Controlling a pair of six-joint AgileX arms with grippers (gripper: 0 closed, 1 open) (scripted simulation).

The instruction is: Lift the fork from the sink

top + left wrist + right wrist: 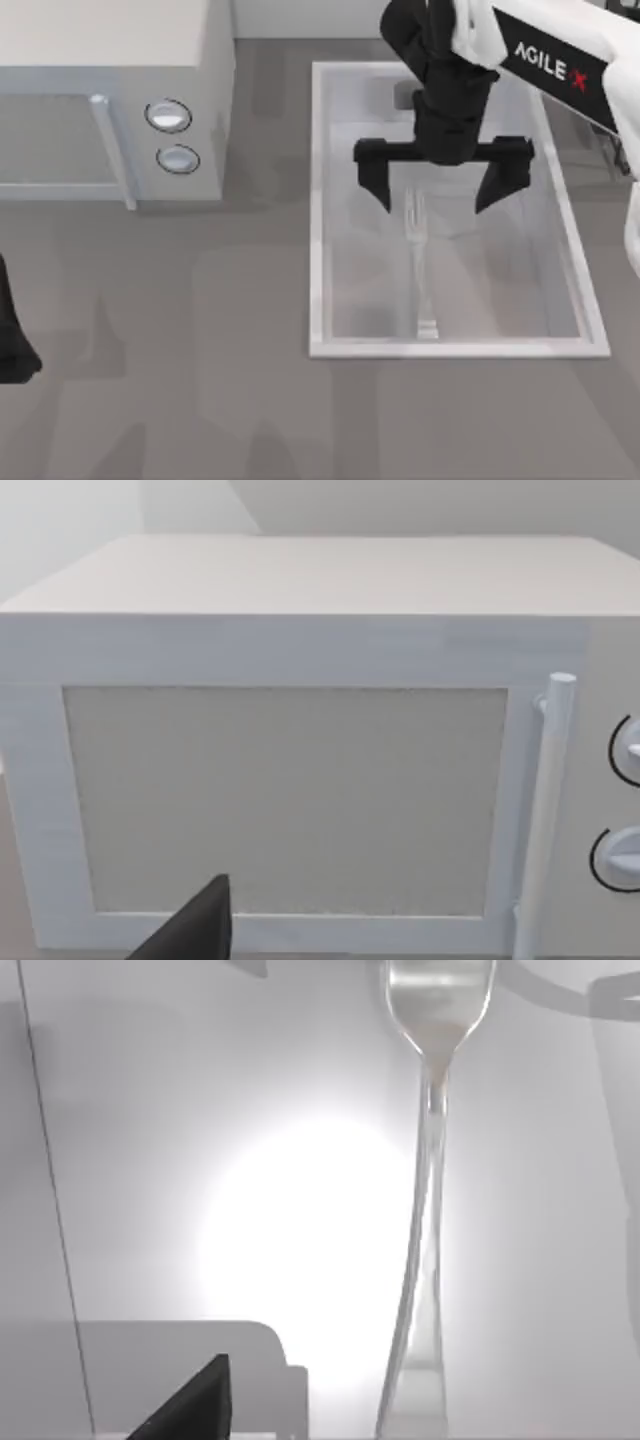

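**Clerk:** Item one, the tool?

**Me:** My right gripper [443, 187], over the sink [318, 200], toward the end with the faucet post. Fingers spread wide, one to each side of the fork's line, holding nothing. My left gripper [15, 345] sits parked at the table's left edge, facing the microwave [300, 780]; I cannot tell how its fingers stand.

**Clerk:** Item two, the task's thing?

**Me:** The fork [424, 265], flat on the sink floor, lying lengthwise. Tines sit between my open fingers in the top view; the handle runs away toward the near rim, its rounded end just short of the wall. In the right wrist view the fork [425, 1210] reads pale and nearly see-through against the glossy floor.

**Clerk:** Item three, handling notes?

**Me:** A judgement only: I seem to be at the descent before the grasp. The fork is thin and lies flat, so I should go down until the fingertips nearly touch the floor, keep the fork centred, close across its narrow width, then raise straight up. I would favour the neck over the tines. Slipping is the likely failure.
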